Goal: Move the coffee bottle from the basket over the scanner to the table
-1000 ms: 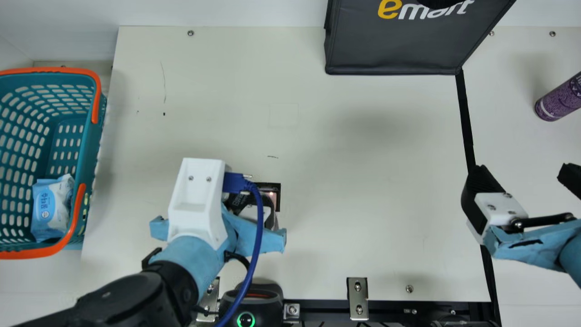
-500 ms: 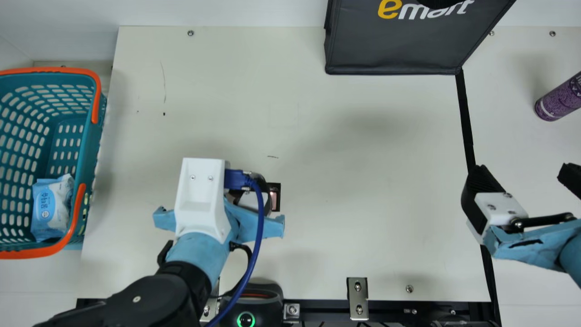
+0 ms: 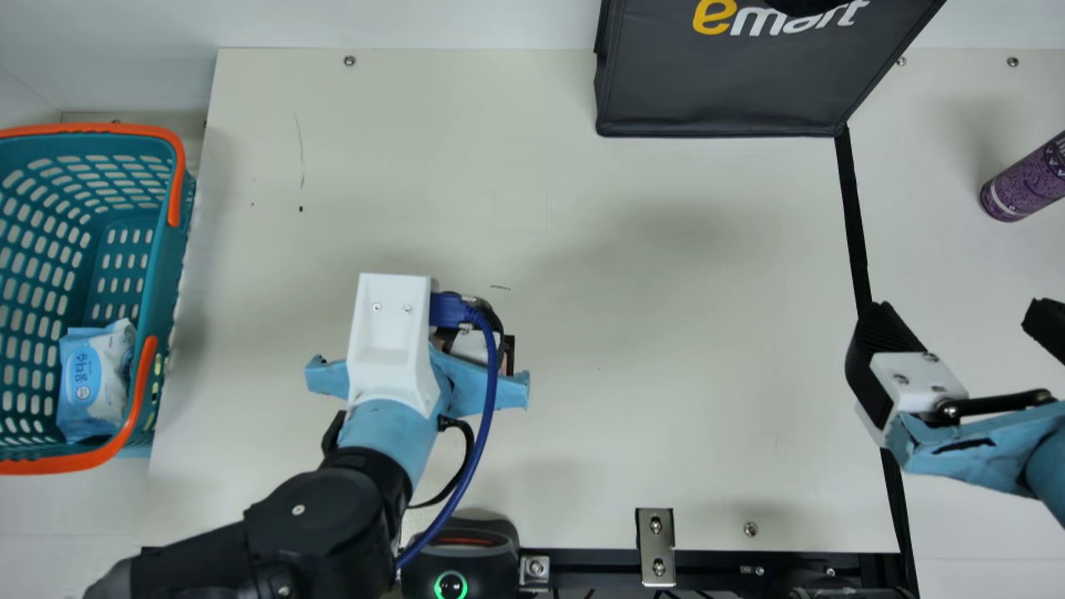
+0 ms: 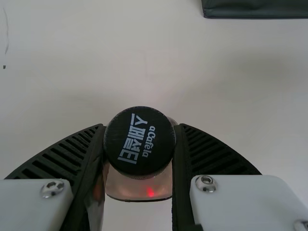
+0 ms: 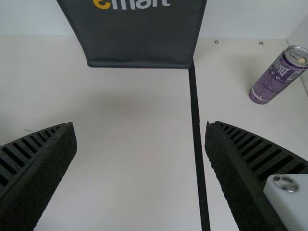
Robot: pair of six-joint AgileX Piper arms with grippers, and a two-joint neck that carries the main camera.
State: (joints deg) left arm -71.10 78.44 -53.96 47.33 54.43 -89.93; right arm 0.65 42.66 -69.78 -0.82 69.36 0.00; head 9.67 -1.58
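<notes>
My left gripper (image 3: 395,353) hangs over the table left of the scanner window (image 3: 509,354) and partly covers it in the main view. In the left wrist view, the black-capped coffee bottle (image 4: 139,142) is held between both ribbed fingers of the left gripper (image 4: 139,127). Its cap faces the camera and hides most of its body; the scanner glass (image 4: 137,185), with a red light, lies below it. Over the table's right side, my right gripper (image 3: 961,323) is open and holds nothing; in the right wrist view, the right gripper (image 5: 140,129) has its fingers wide apart.
The teal basket (image 3: 166,274) with a wipes pack (image 3: 96,378) stands at the left. A dark bag (image 3: 720,91) is at the back, a purple can (image 3: 1025,179) far right. A black device (image 3: 462,557) sits at the near edge of the table (image 3: 666,333).
My left gripper has moved right and somewhat toward the back of the table, with the bottle's surroundings shifting from the scanner's left edge to over it. My right arm has kept still.
</notes>
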